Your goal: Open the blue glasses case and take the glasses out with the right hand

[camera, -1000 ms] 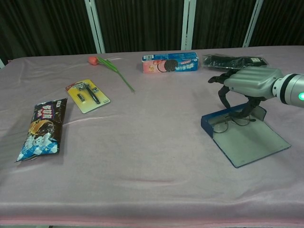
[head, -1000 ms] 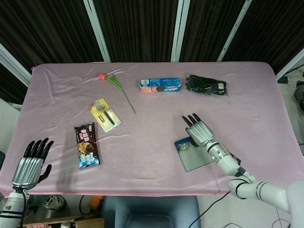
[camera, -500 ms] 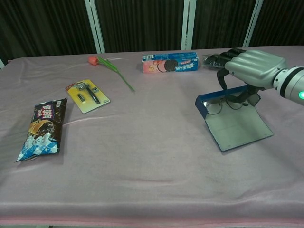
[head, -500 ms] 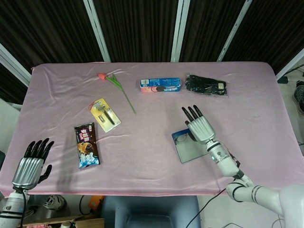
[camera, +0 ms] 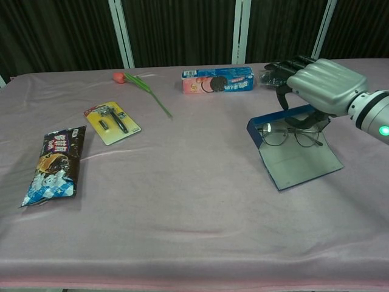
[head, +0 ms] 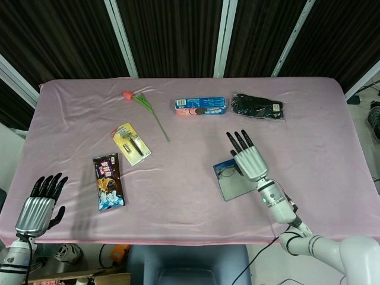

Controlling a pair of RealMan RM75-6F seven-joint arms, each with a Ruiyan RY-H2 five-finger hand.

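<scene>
My right hand (camera: 319, 85) over open blue case (camera: 295, 161), fingers around its blue edge w/ grip unclear, case at table's right-centre, left hand (head: 37, 209) idle, fingers spread, near-left edge.

— The hands, up close?
— Silver ridged shells with black fingers. The right hand (camera: 319, 85) joins a silver-grey wrist (camera: 371, 109) carrying a lit green dot; in the head view its white forearm (head: 323, 249) shows dark bands.
— And the left?
— The left hand (head: 37, 209) matches: ribbed silver back, black fingers, pale wrist below.
</scene>
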